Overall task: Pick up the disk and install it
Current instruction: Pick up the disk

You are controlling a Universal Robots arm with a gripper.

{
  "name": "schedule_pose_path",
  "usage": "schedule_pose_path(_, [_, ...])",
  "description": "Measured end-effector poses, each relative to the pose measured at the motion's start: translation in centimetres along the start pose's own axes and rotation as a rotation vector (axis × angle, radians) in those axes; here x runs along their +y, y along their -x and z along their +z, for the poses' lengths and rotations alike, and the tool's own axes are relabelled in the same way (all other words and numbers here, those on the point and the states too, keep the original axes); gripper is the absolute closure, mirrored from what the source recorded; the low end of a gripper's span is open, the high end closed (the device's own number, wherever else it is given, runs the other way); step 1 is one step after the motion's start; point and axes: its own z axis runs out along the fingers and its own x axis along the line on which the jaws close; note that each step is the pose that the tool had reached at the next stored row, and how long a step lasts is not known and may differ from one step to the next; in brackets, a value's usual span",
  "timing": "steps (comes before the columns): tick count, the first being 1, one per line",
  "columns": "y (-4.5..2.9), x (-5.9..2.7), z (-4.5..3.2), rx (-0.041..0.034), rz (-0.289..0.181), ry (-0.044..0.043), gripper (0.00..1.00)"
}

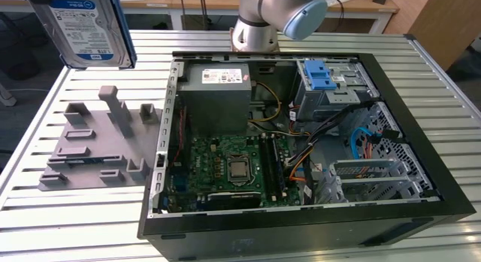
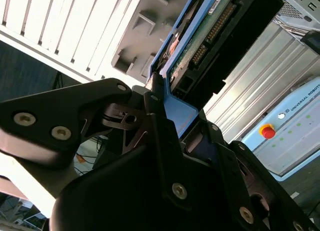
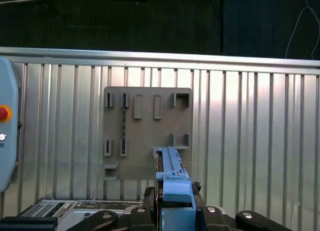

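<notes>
The disk [image 1: 87,28], silver with a blue-and-white label and a blue plastic frame, hangs upright in the air at the exterior view's upper left, well above the grey slotted holder plate [image 1: 98,143]. In the second wrist view my gripper [image 2: 160,98] is shut on the disk [image 2: 200,46], its black fingers clamped on the blue frame. The first wrist view looks down past the gripper [image 3: 175,203] along the disk's blue edge [image 3: 172,173] onto the holder plate [image 3: 147,133], far below.
An open computer case [image 1: 421,160] lies on the slatted metal table [image 1: 90,217], with a grey power supply box [image 1: 218,98], a motherboard [image 1: 233,166] and a silver drive cage with a blue latch [image 1: 323,76]. The arm's base [image 1: 255,31] stands behind it. A control pendant with a red button [image 3: 5,113] lies beside the table.
</notes>
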Motion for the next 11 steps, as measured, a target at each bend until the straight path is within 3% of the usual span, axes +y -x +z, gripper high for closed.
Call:
schedule_pose_path(4, [-0.58,-0.55,-0.03,-0.0002,0.0,0.0024,0.64])
schedule_pose_path(11, [-1.15,-2.31,-0.07,-0.0001,0.0,0.0067,0.64])
